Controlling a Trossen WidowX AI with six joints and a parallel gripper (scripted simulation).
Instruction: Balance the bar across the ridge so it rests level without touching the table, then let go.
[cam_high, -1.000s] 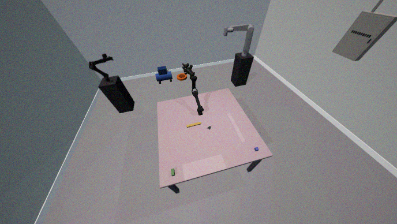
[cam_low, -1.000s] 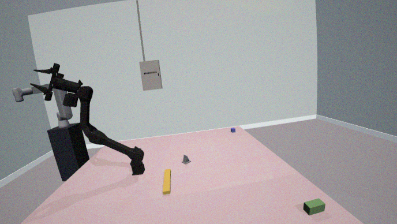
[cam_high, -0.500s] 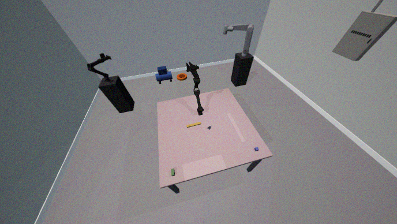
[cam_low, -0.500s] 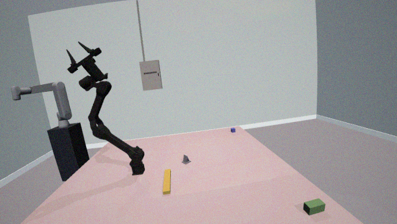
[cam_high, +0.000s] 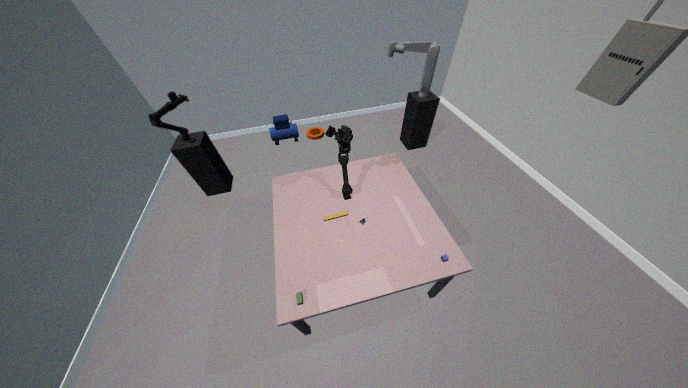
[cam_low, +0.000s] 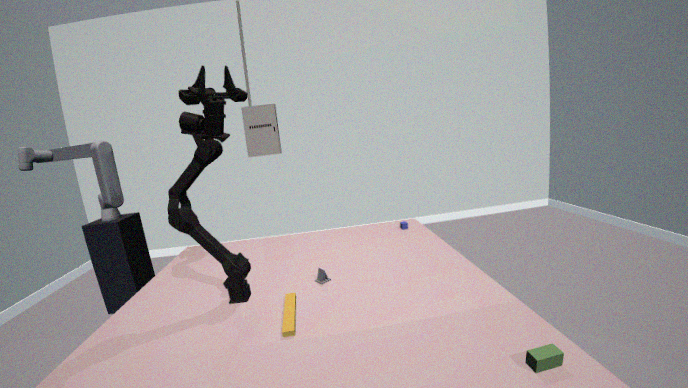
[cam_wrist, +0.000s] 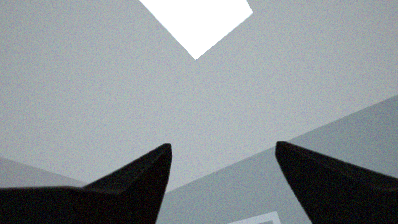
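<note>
A yellow bar (cam_high: 336, 216) (cam_low: 289, 314) lies flat on the pink table (cam_high: 300, 250) (cam_low: 400, 350). A small dark grey ridge (cam_high: 363, 221) (cam_low: 322, 276) stands on the table a short way from the bar, apart from it. My gripper (cam_low: 214, 70) (cam_wrist: 223, 149) is open and empty, raised high above the table with its fingers pointing up. The wrist view shows only the two dark fingers against wall and ceiling, with neither bar nor ridge in it.
A green block (cam_high: 299, 298) (cam_low: 545, 358) lies near one table corner and a small blue cube (cam_high: 444, 258) (cam_low: 404, 225) near another. Beyond the table stand a grey arm on a black pedestal (cam_high: 419, 122) (cam_low: 119, 260), another dark arm, a blue compressor (cam_high: 284, 132) and an orange ring (cam_high: 315, 137).
</note>
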